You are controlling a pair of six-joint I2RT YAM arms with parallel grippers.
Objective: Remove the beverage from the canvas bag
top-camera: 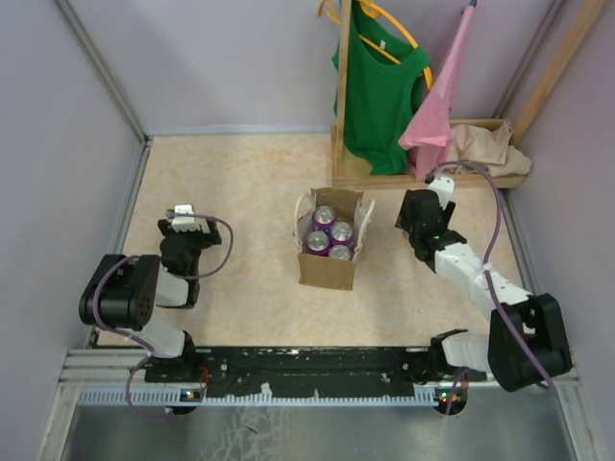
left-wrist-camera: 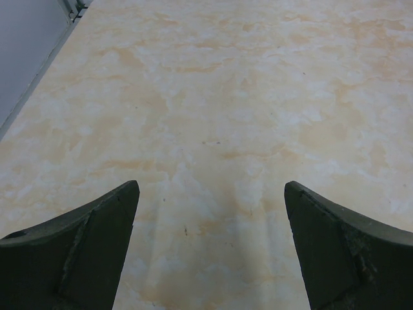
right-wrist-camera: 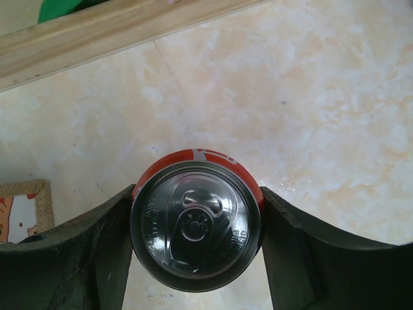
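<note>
Green shirt (top-camera: pixel 380 96) hanging on orange hanger (top-camera: pixel 399 29) from wooden rack (top-camera: pixel 341 86) at far side of tabletop (top-camera: pixel 240 173); pink garment (top-camera: pixel 440 106) hanging beside it; beige cloth (top-camera: pixel 485 146) lying crumpled on rack base.

Marbled cream-beige worktop (top-camera: pixel 240 192), pale lilac panel walls (top-camera: pixel 221 58) on three sides. Far right corner: light wooden clothes rack (top-camera: pixel 341 96), green T-shirt (top-camera: pixel 380 96), pink cloth (top-camera: pixel 437 106), crumpled beige fabric (top-camera: pixel 485 146).

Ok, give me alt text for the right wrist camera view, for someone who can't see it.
A red can with a silver pull-tab top, seen from above, sits gripped between the two dark fingers of the right hand. Beneath it is a beige marbled table, with a pale wooden rail crossing the top of the frame.
</note>
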